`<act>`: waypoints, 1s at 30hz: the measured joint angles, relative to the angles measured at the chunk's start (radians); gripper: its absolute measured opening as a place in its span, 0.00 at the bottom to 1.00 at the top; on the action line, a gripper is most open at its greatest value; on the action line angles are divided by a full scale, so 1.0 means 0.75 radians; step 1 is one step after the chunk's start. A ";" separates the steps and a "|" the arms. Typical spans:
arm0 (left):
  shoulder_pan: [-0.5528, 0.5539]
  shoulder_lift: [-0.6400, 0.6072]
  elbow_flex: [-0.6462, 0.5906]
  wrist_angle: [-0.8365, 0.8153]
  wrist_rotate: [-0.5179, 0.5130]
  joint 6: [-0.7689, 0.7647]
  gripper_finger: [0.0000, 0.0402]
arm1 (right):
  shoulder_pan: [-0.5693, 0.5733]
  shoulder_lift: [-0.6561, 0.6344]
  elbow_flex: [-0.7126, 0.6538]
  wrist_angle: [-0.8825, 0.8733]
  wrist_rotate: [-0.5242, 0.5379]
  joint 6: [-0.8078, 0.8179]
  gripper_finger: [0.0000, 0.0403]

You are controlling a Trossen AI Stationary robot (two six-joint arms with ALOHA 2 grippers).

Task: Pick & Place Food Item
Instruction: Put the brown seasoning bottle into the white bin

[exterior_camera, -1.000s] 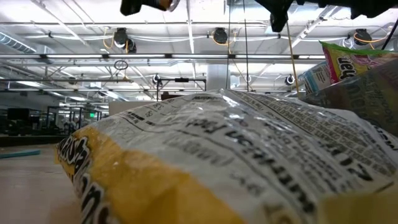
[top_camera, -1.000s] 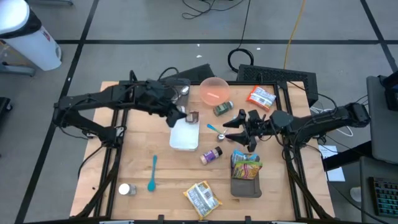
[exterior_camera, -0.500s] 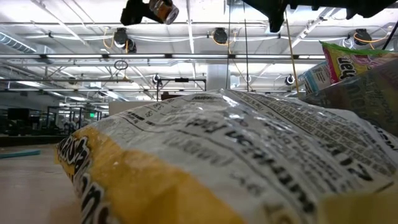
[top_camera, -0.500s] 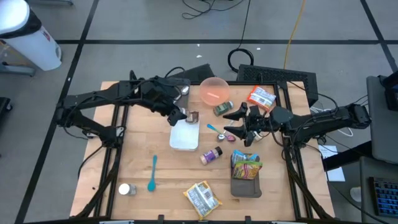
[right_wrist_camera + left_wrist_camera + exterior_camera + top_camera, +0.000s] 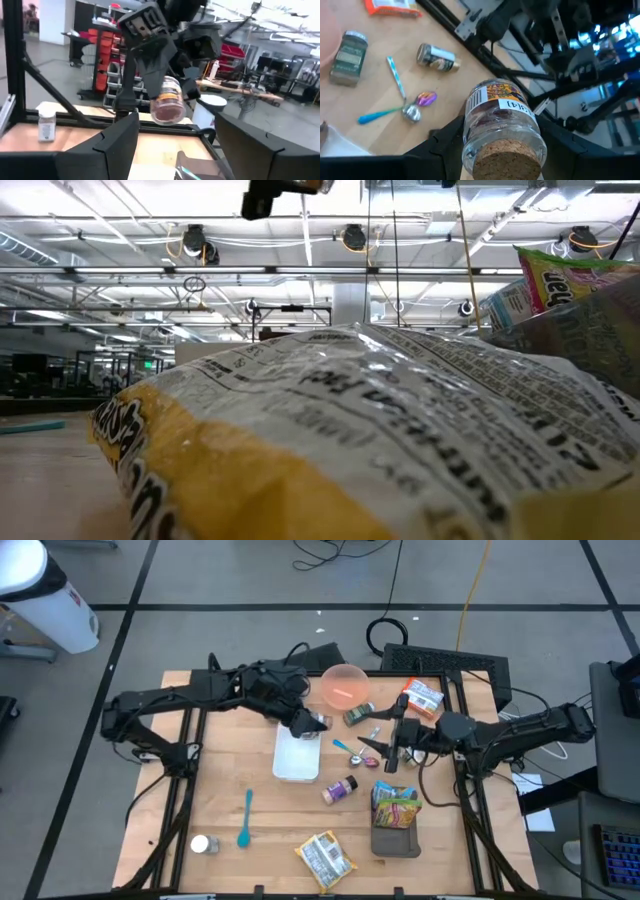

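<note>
A small glass jar [image 5: 500, 125] with a cork stopper and a yellow label hangs in my left gripper [image 5: 312, 722], above the far right corner of the white tray [image 5: 296, 758]. The right wrist view shows the same jar [image 5: 167, 102] under that gripper. At the top edge of the low view my left gripper [image 5: 272, 192] also shows. My right gripper [image 5: 380, 746] hovers open and empty to the right, above a small spoon [image 5: 345, 747], with its fingers toward the jar. My left gripper pinches the jar's glass sides [image 5: 470, 135] between its two fingers, close to the cork end. The fingers slant down toward the table's right and lie along the jar. The jar is lifted clear and tilted, its cork end back toward the wrist.
A pink bowl [image 5: 345, 687], a green spice jar [image 5: 358, 715] and an orange packet [image 5: 420, 697] lie at the far side. A spice bottle [image 5: 340, 788], a teal spoon [image 5: 245, 818], a chip bag [image 5: 326, 858] and a dark bin with a candy bag [image 5: 395, 810] lie nearer.
My left gripper has carried the jar a little toward the table's right edge and tipped its wrist, with the jar staying clear of the table. My right gripper has risen and rolled about its own axis, still open.
</note>
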 joint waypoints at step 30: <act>0.058 0.215 -0.001 -0.717 -0.230 0.252 0.49 | 0.003 0.001 -0.001 -0.286 -0.003 0.394 0.63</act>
